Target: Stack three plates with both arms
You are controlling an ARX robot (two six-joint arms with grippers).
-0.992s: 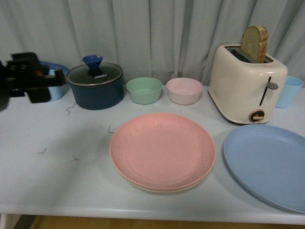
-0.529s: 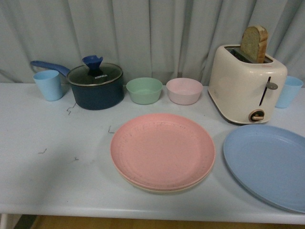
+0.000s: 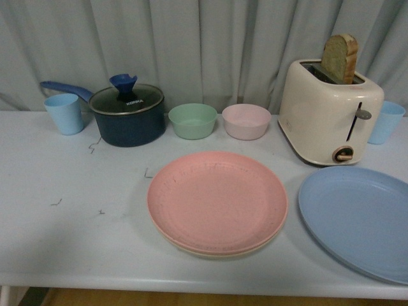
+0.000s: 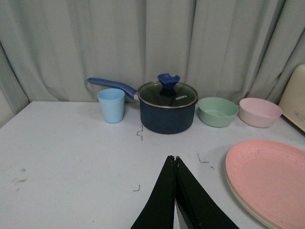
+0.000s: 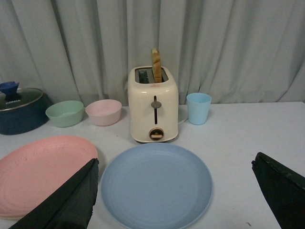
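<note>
The pink plate (image 3: 217,201) lies on top of the beige plate (image 3: 191,250) at the table's middle; only the beige rim shows beneath it. The blue plate (image 3: 360,220) lies alone to the right, next to the stack. Neither arm shows in the front view. In the left wrist view my left gripper (image 4: 174,157) is shut and empty above bare table, left of the pink plate (image 4: 271,181). In the right wrist view my right gripper (image 5: 175,164) is open wide and empty, its fingers on either side of the blue plate (image 5: 156,186), short of it.
Along the back stand a blue cup (image 3: 64,113), a dark lidded pot (image 3: 127,115), a mint bowl (image 3: 192,121), a pink bowl (image 3: 247,121), a cream toaster (image 3: 331,118) with bread, and a second blue cup (image 3: 387,122).
The left arm, seen at the far left by the blue cup one second ago, has left the front view. The plates have not moved.
</note>
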